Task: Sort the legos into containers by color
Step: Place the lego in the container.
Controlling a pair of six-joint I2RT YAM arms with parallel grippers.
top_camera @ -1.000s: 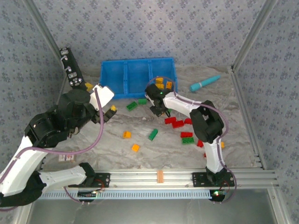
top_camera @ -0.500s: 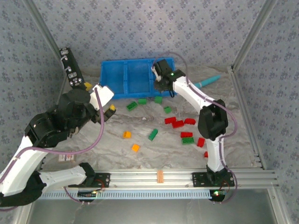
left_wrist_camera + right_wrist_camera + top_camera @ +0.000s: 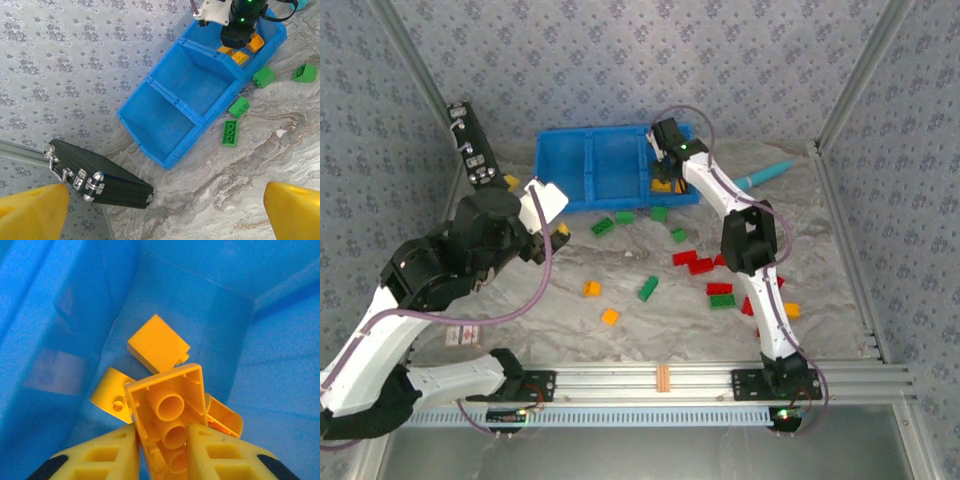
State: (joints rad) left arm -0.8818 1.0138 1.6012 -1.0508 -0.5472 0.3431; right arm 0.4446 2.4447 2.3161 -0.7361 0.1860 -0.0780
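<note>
My right gripper [image 3: 667, 165] hangs inside the right compartment of the blue bin [image 3: 563, 170]. In the right wrist view its fingers [image 3: 162, 432] are shut on an orange-yellow lego [image 3: 167, 405], held underside up just above three other orange-yellow legos [image 3: 157, 345] on the bin floor [image 3: 200, 300]. My left gripper [image 3: 545, 215] stands open and empty [image 3: 165, 215] over bare table, near the bin's left end [image 3: 165, 125]. Green legos [image 3: 603, 227], red legos [image 3: 692, 262] and orange ones [image 3: 591, 288] lie scattered on the table. The bin's other two compartments hold nothing.
A black case with silver latches [image 3: 470, 145] leans at the left wall, close to my left gripper [image 3: 100, 180]. A teal pen-like stick [image 3: 760, 178] lies right of the bin. Green legos [image 3: 230, 133] sit along the bin's front wall.
My right gripper has carried the orange-yellow lego from the table in front of the bin up into the right compartment. The left arm has barely shifted.
</note>
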